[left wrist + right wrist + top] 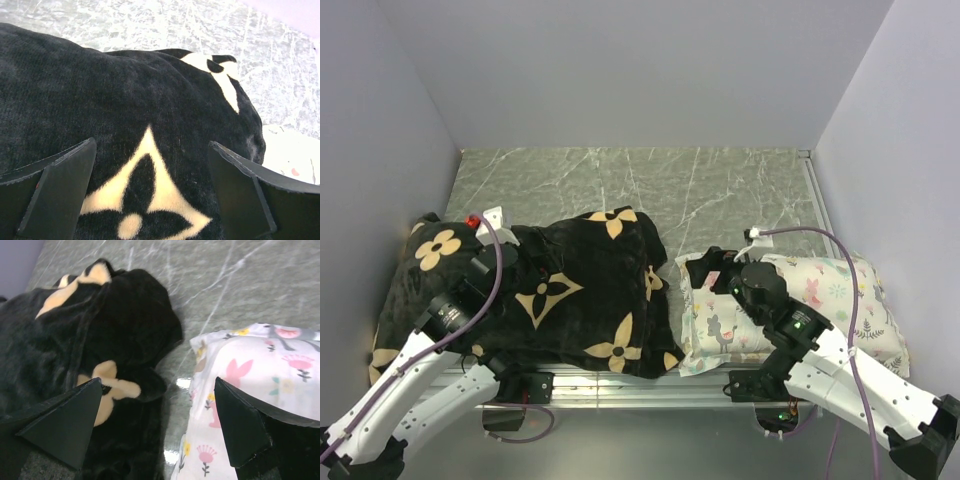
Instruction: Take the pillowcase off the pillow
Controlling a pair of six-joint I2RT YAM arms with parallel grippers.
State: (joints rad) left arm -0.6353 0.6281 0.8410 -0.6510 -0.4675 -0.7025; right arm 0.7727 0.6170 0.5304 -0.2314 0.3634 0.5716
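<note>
On the grey marbled table point(720, 190), the black pillowcase point(570, 290) lay at left, hiding its pillow. The left pincer point(152, 150) and right pincer point(157, 385) both gaped wide, empty. The next grasp would best pinch plush alone at the rumpled right end.

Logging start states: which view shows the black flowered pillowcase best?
Top external: nearly the whole pillowcase shows, lying across the left side of the table beside the printed pillow. The left wrist view shows only a close patch; the right wrist view shows just its right end.

plush pillowcase point(570, 300), glossy marbled table point(720, 190)
</note>
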